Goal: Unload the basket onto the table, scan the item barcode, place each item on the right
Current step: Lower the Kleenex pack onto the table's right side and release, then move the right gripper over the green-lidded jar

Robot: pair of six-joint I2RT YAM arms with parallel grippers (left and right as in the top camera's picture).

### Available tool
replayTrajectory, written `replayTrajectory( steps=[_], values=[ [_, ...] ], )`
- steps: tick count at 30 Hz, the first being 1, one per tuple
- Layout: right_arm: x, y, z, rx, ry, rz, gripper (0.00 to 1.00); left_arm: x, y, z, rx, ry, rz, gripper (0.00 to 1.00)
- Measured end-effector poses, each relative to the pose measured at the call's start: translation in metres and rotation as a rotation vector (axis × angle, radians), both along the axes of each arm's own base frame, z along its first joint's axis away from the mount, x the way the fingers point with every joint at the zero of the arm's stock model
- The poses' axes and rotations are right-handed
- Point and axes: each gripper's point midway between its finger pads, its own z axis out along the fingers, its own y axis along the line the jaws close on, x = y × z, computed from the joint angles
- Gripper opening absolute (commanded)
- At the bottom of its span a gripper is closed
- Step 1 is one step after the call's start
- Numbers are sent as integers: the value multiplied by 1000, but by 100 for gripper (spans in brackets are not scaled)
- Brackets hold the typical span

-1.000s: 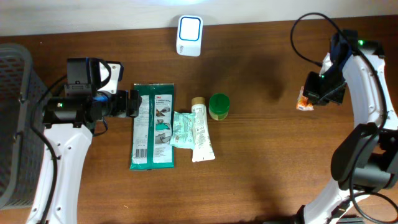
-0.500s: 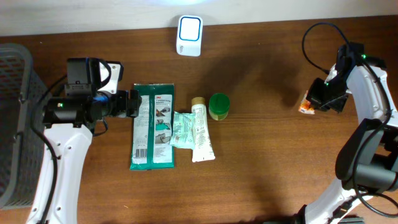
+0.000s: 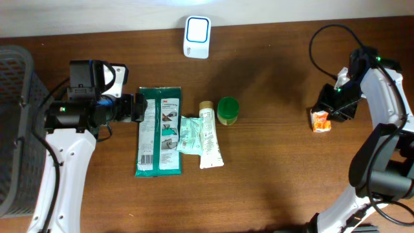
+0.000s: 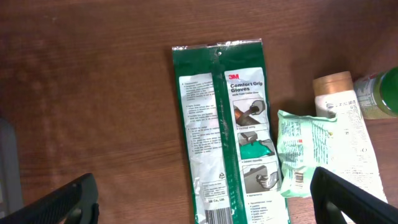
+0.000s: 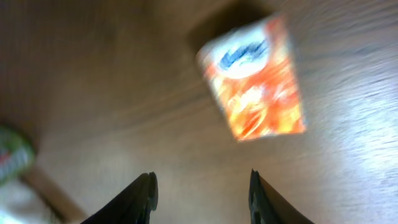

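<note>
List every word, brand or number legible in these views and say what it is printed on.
"3M": on the green glove packet.
"Comfort Grip Gloves": same packet, just under the brand.
Too small to read: that packet's fine print and barcode digits.
Too small to read: the print on the pale green sachet and on the white tube.
Blurred, unreadable: the blue logo on the orange packet.

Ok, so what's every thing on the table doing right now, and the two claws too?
glove packet, lying flat, printed side up
sachet, lying flat between glove packet and tube
tube, lying flat, cap on
green-lidded jar, upright, lid on
orange packet, lying on the table, not gripped
scanner, at the table's far edge, untouched
left claw, open, empty, by the glove packet
right claw, open, empty, near the orange packet
</note>
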Motion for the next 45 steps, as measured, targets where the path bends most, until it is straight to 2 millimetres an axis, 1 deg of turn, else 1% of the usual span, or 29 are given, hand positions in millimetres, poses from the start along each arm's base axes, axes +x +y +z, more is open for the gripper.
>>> replayTrajectory(
  steps=[1, 2, 3, 5, 6, 7, 8, 9, 10, 11, 12, 15, 16, 18, 19, 21, 24, 28, 30, 32, 34, 37, 43, 45],
  values=[
    [-7, 7, 1, 22, 22, 43, 45, 0, 0, 0, 0, 0, 0, 99],
    [-14, 21, 4, 49, 41, 121, 45, 0, 0, 0, 0, 0, 0, 99],
    [-14, 31, 10, 58, 48, 169, 46, 0, 0, 0, 0, 0, 0, 99],
    [4, 54, 36, 43, -18, 275, 50, 0, 0, 0, 0, 1, 0, 99],
    [18, 68, 54, 27, -76, 325, 53, 0, 0, 0, 0, -1, 0, 99],
    [43, 94, 89, -5, -203, 413, 56, 0, 0, 0, 1, 0, 0, 99],
    [53, 115, 106, -24, -270, 474, 59, 0, 0, 0, 0, 1, 0, 99],
    [60, 132, 116, -40, -317, 522, 59, 0, 0, 0, 0, 0, 0, 99],
    [60, 149, 119, -55, -333, 571, 60, 0, 0, 0, 0, 0, 0, 99],
    [56, 169, 117, -74, -329, 628, 61, 0, 0, 0, 0, 0, 0, 99],
    [53, 184, 114, -87, -324, 671, 68, 0, 0, 0, 0, 0, 0, 99],
    [52, 208, 100, -105, -304, 743, 74, 0, 0, 0, 0, 0, 0, 99],
    [51, 216, 90, -107, -283, 769, 77, 0, 0, 0, 0, 0, 0, 99],
    [49, 230, 78, -110, -262, 823, 77, 0, 0, 0, 0, 0, 0, 99],
    [47, 236, 74, -111, -255, 844, 77, 0, 0, 0, 0, 0, 0, 99],
    [46, 241, 71, -114, -253, 862, 77, 0, 0, 0, 0, 0, 0, 99],
    [48, 242, 65, -115, -246, 873, 77, 0, 0, 0, 0, 0, 0, 99],
    [49, 245, 53, -116, -234, 948, 77, 0, 0, 0, 0, 0, 0, 99],
    [51, 252, 50, -117, -249, 978, 77, 0, 0, 0, 0, 0, 0, 99],
    [49, 267, 46, -118, -263, 1031, 77, 0, 0, 0, 0, 0, 0, 99],
    [48, 274, 40, -115, -259, 1053, 77, 0, 0, 0, 0, 0, 0, 99],
    [48, 276, 31, -113, -240, 1061, 77, 0, 0, 0, 0, 0, 0, 99],
    [51, 279, 30, -115, -254, 1078, 78, 0, 0, 0, 0, 0, 0, 99],
    [53, 279, 24, -117, -249, 1086, 79, 0, 0, 0, 0, 0, 0, 99]
  ],
)
